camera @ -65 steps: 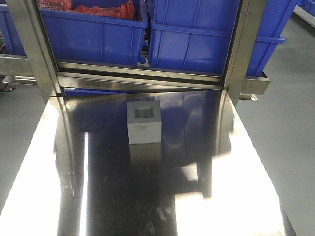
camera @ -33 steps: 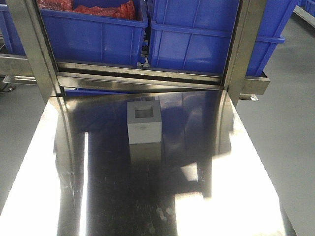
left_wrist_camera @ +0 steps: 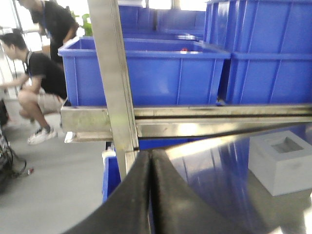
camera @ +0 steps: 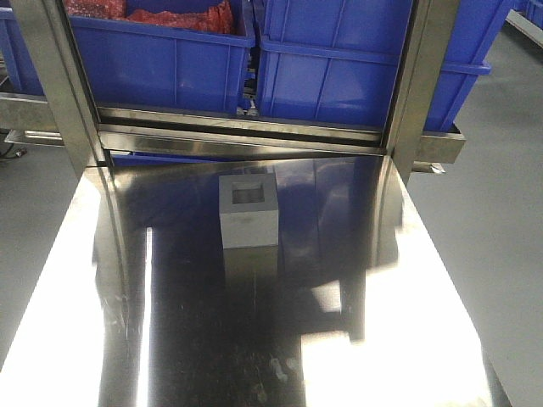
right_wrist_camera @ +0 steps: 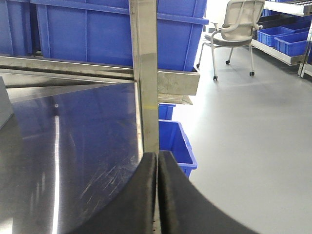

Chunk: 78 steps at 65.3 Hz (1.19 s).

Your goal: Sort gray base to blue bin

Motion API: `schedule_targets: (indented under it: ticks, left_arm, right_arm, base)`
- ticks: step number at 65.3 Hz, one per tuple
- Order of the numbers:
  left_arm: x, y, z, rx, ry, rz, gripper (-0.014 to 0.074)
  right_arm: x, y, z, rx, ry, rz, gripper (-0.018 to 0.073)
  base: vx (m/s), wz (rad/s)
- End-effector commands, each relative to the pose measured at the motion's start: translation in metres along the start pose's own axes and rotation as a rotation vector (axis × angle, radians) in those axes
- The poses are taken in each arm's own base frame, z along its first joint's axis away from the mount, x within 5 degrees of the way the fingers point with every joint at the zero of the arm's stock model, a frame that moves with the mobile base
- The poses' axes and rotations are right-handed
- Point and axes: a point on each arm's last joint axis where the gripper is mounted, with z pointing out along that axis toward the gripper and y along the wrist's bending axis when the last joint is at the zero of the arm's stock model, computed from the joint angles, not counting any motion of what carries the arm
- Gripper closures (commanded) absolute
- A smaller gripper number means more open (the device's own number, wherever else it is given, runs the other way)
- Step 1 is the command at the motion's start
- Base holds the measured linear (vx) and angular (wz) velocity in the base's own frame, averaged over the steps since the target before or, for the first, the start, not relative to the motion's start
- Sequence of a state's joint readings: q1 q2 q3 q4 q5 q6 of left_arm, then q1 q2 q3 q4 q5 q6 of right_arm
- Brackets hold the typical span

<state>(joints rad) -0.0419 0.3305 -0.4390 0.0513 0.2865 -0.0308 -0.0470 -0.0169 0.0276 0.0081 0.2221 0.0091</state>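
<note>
The gray base [camera: 249, 212] stands on the shiny steel table [camera: 170, 339], toward its far middle, square recess facing up. It also shows at the right edge of the left wrist view as the gray base [left_wrist_camera: 282, 161]. Beyond the table, on a steel rack, sit blue bins [camera: 161, 59] [camera: 356, 72]. My left gripper [left_wrist_camera: 151, 158] is shut with nothing in it, pointing toward the table's far left corner, well left of the base. My right gripper [right_wrist_camera: 157, 158] is shut and empty at the table's right edge. Neither gripper appears in the front view.
Steel rack uprights [camera: 55, 85] [camera: 416, 93] and a cross rail [camera: 237, 136] stand between table and bins. The left bin holds red material [camera: 182, 17]. Two people [left_wrist_camera: 41, 73] are at the left. A smaller blue bin [right_wrist_camera: 178, 146] sits on the floor right, an office chair [right_wrist_camera: 234, 34] beyond.
</note>
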Motion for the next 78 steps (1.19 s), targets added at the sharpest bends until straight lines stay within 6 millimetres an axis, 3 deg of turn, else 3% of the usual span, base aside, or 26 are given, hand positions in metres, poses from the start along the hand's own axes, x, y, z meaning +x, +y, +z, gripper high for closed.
schedule_targets:
  ticks: [1, 11, 25, 31, 39, 56, 78]
  left_arm:
    - [-0.029, 0.0, 0.017, 0.002, -0.02, -0.016, 0.0603]
    - [-0.039, 0.0, 0.031, 0.003, -0.008, -0.017, 0.0603]
    - [-0.038, 0.0, 0.031, 0.002, 0.002, -0.013, 0.0586]
    - [-0.038, 0.0, 0.031, 0.001, 0.006, -0.007, 0.0539]
    - [-0.038, 0.0, 0.031, 0.001, 0.006, -0.007, 0.0391]
    - [-0.038, 0.0, 0.031, 0.001, 0.003, -0.009, -0.0139]
    - [-0.04, 0.0, 0.031, 0.006, -0.016, -0.03, -0.0055]
  right_arm:
    - [-0.006, 0.0, 0.0, 0.001, -0.073, -0.017, 0.0564]
    - [-0.006, 0.0, 0.0, 0.001, -0.073, -0.017, 0.0564]
    - [-0.006, 0.0, 0.0, 0.001, -0.073, -0.017, 0.0564]
    - [-0.006, 0.0, 0.0, 0.001, -0.073, -0.017, 0.0564]
    - [-0.006, 0.0, 0.0, 0.001, -0.073, -0.017, 0.0564]
    - [-0.006, 0.0, 0.0, 0.001, -0.073, -0.017, 0.0564]
    - [-0.006, 0.0, 0.0, 0.001, -0.073, -0.017, 0.0564]
  base:
    - [0.0, 0.0]
    - [0.0, 0.0]
    - [0.0, 0.0]
    - [0.0, 0.0]
    - [0.0, 0.0]
    - [0.0, 0.0]
    - [0.0, 0.0]
